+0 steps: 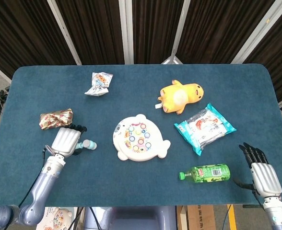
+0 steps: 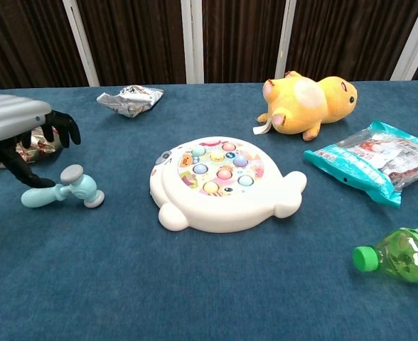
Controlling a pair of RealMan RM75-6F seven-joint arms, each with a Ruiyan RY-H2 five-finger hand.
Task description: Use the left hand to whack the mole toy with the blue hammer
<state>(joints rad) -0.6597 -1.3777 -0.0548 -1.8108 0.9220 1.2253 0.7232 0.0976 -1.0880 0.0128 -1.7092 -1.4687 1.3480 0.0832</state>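
Nearest the robot, at the desk's (image 1: 131, 191) right front corner, the right hand (image 1: 262, 168) sits with its fingers straight and slightly apart, holding nothing. Just to its left a green bottle (image 1: 205, 173) lies on its side, cap pointing left.

On the left side, the left hand (image 1: 66, 141) hangs palm-down just above the desk, dark fingers curled downward and apart, with nothing in its grip. The blue hammer (image 2: 61, 192) lies flat on the desk right below and beside those fingers: its handle runs left under the fingertips, and its head sticks out to the right, toward the mole toy. In the chest view one fingertip reaches down close to the handle's middle, but whether it touches cannot be told; the hammer rests on the cloth on its own.

The mole toy (image 1: 139, 138), a white rounded board with coloured buttons, lies flat near the middle of the desk, a short gap to the right of the hammer's head.

A shiny red-and-gold wrapper (image 1: 56, 118) lies just behind the left hand. Right of the mole toy is a blue snack bag (image 1: 205, 127). Further back lie a yellow plush toy (image 1: 181, 97) and, to the left, a crumpled white packet (image 1: 99, 84).
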